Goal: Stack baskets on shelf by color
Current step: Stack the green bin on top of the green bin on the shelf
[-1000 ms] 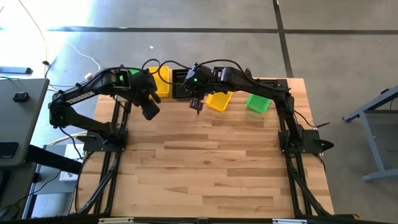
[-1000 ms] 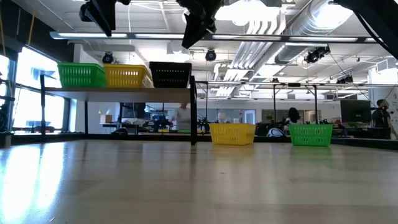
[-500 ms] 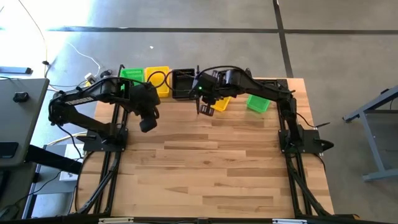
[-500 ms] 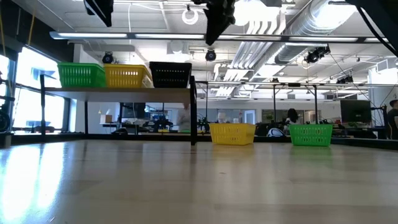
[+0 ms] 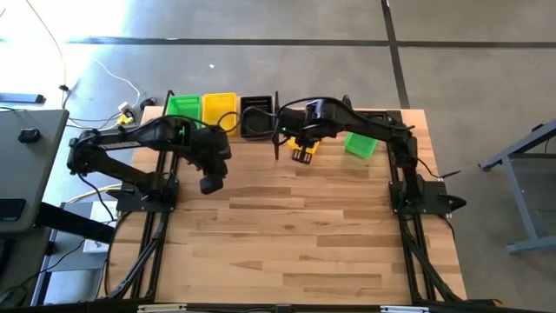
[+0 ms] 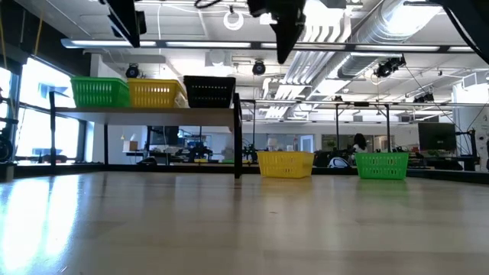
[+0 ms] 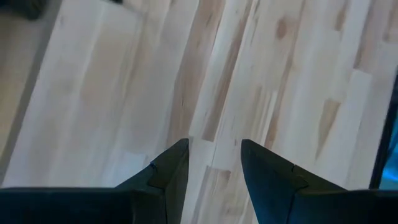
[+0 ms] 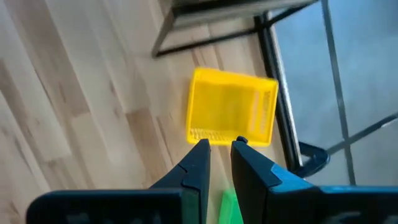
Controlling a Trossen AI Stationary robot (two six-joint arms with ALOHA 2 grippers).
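Butcher-block planks of the wooden table (image 5: 287, 226) carry the whole arrangement, with the shelf (image 6: 145, 111) standing along its far edge. On the shelf a green basket (image 6: 99, 92), a yellow basket (image 6: 156, 92) and a black basket (image 6: 209, 91) are lined up side by side. Just beyond the black-basket end of the shelf, a second yellow basket (image 8: 231, 115) lies loose on the table, and a second green basket (image 5: 360, 143) sits farther from the shelf along the same far edge. The loose yellow basket is judged to be the next thing to be taken. It is seen open-top upward, its long axis slightly skewed against the table planks. The right gripper (image 8: 218, 148) is held high above it, almost directly over its nearer long wall; its fingers are drawn close with only a narrow gap between them, and nothing is gripped. A mostly downward move is therefore called for, and the narrow gap looks suited to straddling that thin wall. The left gripper (image 7: 214, 152) is moving over bare planks in front of the shelf, well apart from the loose basket, with its fingers spread and empty. The right arm is thus the nearer one by far.
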